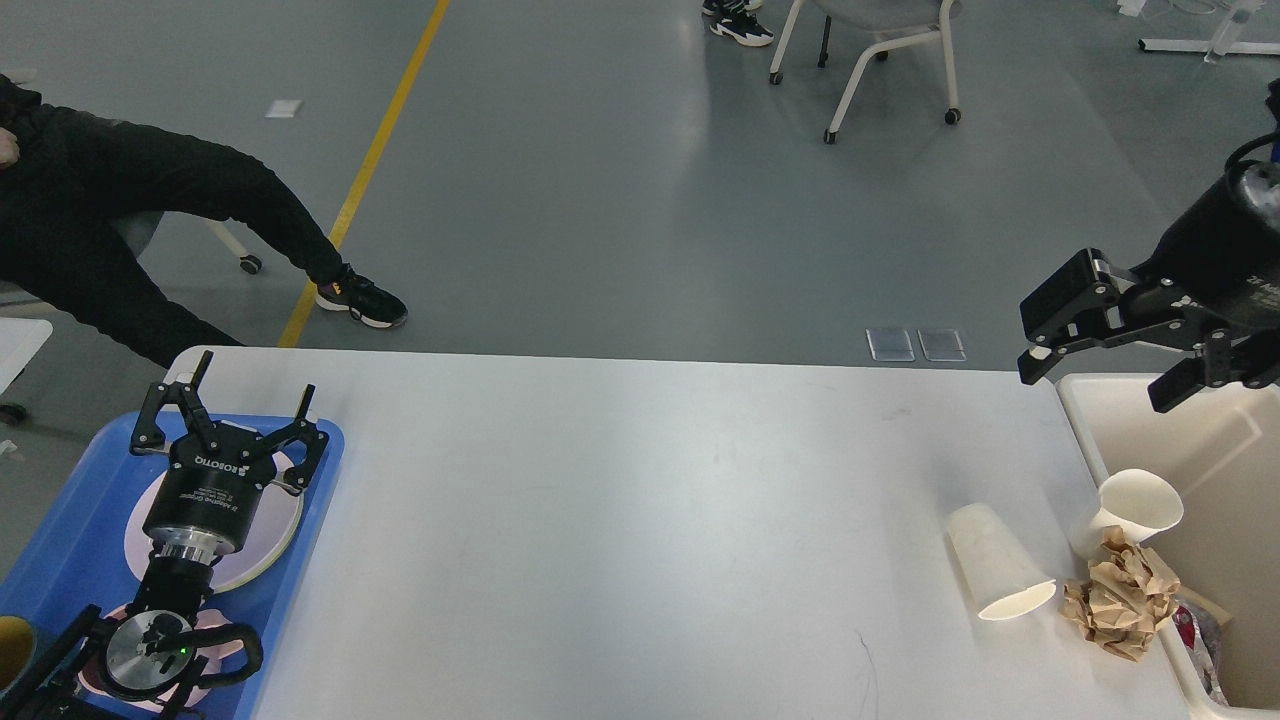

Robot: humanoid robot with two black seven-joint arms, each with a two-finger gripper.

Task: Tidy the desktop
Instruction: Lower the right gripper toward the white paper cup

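The large smooth white rectangular desktop (pixel 620 520) fills the lower middle of my head view, and the litter left on it sits bunched at its right end, at about four o'clock from the table's centre. There a white paper cup lying on its side (pixel 995 572) has its long axis running from roughly eleven o'clock at the closed base to five o'clock at the open mouth. Just beside it at three o'clock is a crumpled wad of brown paper (pixel 1120 600), and a second white paper cup, dented and tilted (pixel 1135 510), leans against the rim of the beige rectangular bin (pixel 1225 440) that butts the table's right edge. My right gripper (pixel 1105 350) hangs in the air above the bin's far corner with its fingers spread wide and nothing between them; the fallen cup lies at about seven o'clock from it, down and toward me. My left gripper (pixel 235 415), also spread open and empty, hovers over a pale round plate (pixel 285 535) on the blue plastic tray (pixel 75 540) at the far left, well apart from the litter. I judge the right arm clearly the nearer one, and it should close across the cup's axis.
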